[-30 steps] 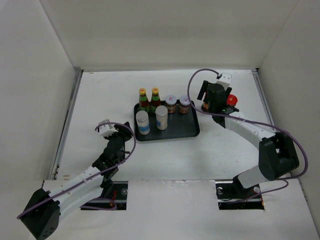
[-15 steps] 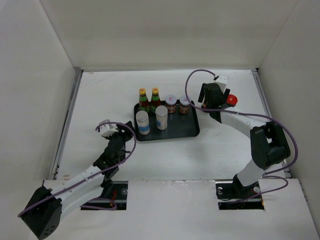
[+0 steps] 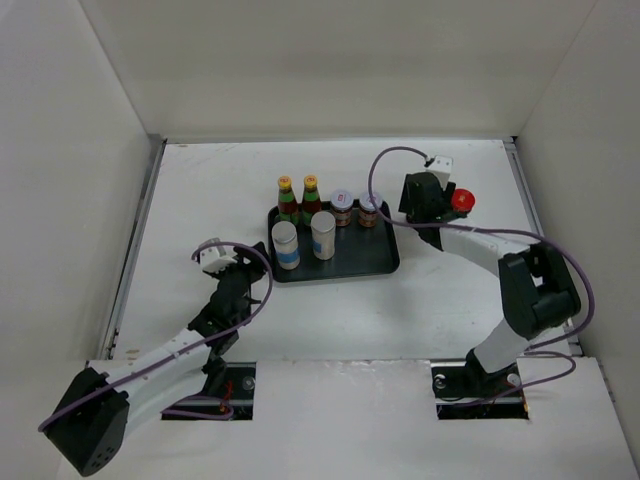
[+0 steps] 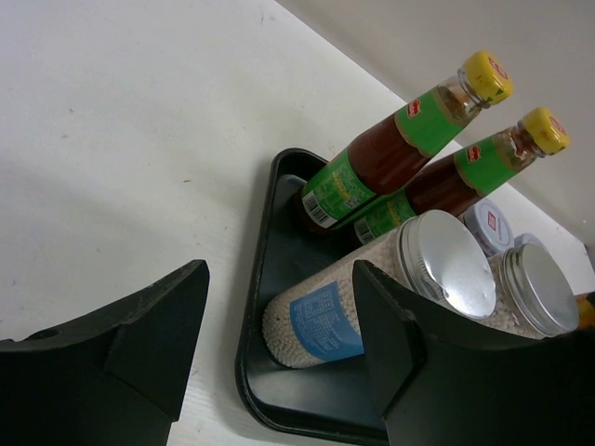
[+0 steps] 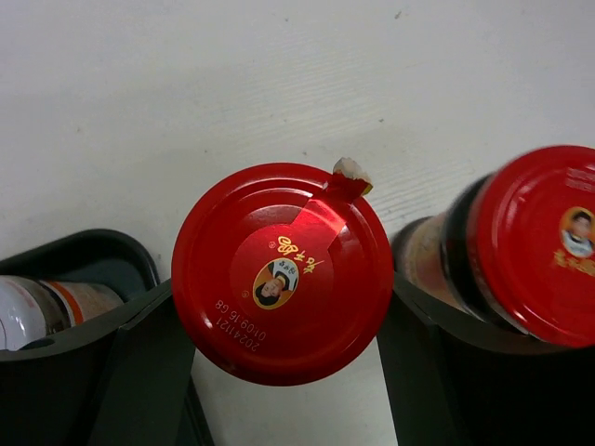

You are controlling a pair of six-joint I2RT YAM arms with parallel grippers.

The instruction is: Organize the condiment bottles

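Note:
A black tray point(image 3: 350, 255) holds two yellow-capped bottles point(image 3: 286, 200), two pale-lidded dark jars point(image 3: 342, 208) and two grey-topped white cylinders point(image 3: 285, 245). My right gripper point(image 3: 412, 205) is just right of the tray, shut on a red-lidded jar point(image 5: 284, 274) that sits between its fingers point(image 5: 139, 372). The second red-lidded jar point(image 3: 461, 200) stands on the table beside it and also shows in the right wrist view point(image 5: 535, 242). My left gripper point(image 3: 245, 265) is open and empty near the tray's left near corner. Its wrist view shows the bottles point(image 4: 400, 139) and a cylinder point(image 4: 372, 288).
The tray's near right part is bare. The tray's corner point(image 5: 84, 255) lies left of the held jar, with a pale-lidded jar point(image 5: 37, 307) inside it. White walls enclose the table on three sides.
My right gripper has moved down, closer to the table. The left arm has barely moved.

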